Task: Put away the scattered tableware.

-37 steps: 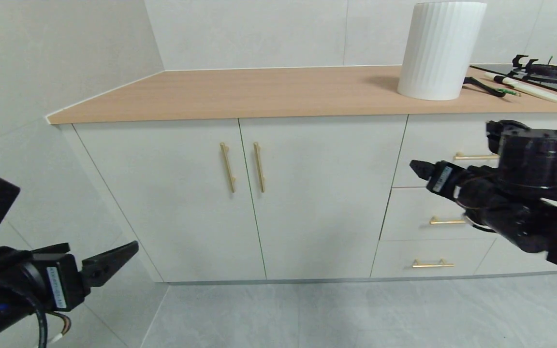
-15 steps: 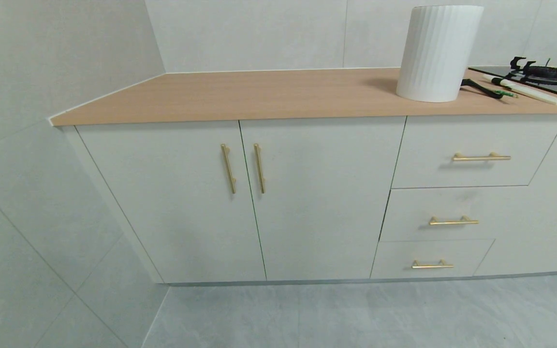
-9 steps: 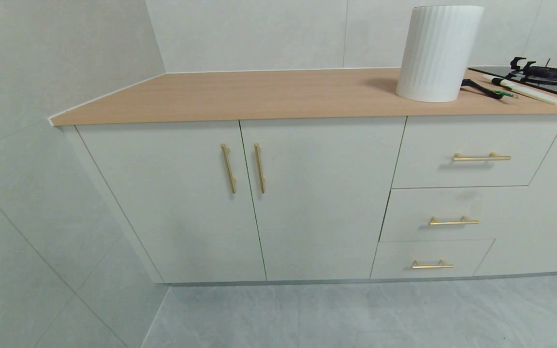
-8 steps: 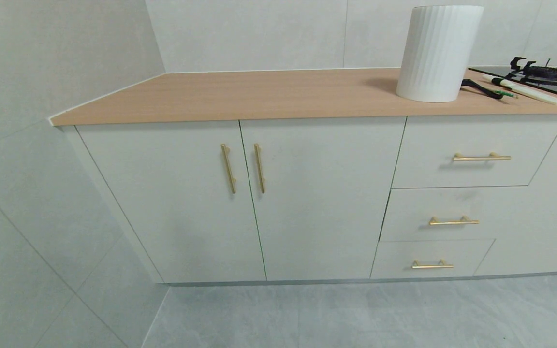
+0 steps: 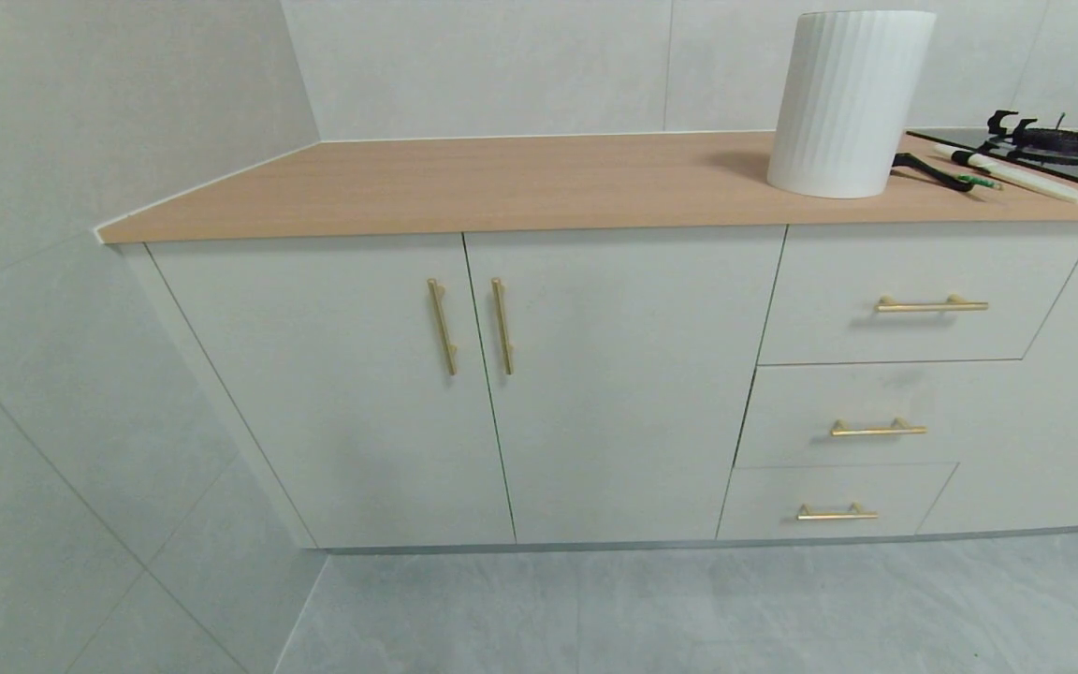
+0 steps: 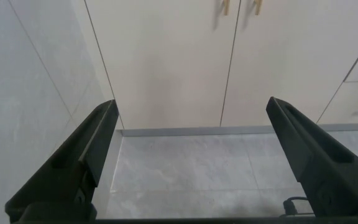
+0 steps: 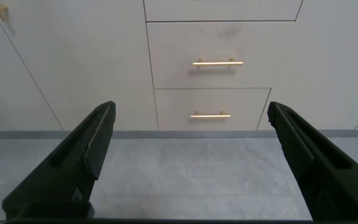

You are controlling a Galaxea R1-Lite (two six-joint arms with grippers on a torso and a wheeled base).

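Grey floor (image 5: pixel 689 608) lay in front of the cupboard. Low over it, the left tool (image 6: pixel 191 102) was wide apart, facing the cupboard doors (image 6: pixel 166 62). The right tool (image 7: pixel 191 106) was wide apart too, facing the drawers (image 7: pixel 216 56). Far right on the wooden surface (image 5: pixel 502 183), the tableware (image 5: pixel 1026 177) lay beside a tall white pot (image 5: pixel 848 103).

Head camera: I had it standing off, looking forward and down at the countertop (image 5: pixel 502 183) and cabinet fronts (image 5: pixel 614 374). Wrist cameras: both low and near, left facing the double doors (image 6: pixel 166 62), right the lower drawers (image 7: pixel 185 43); each shared its patch with the head view.
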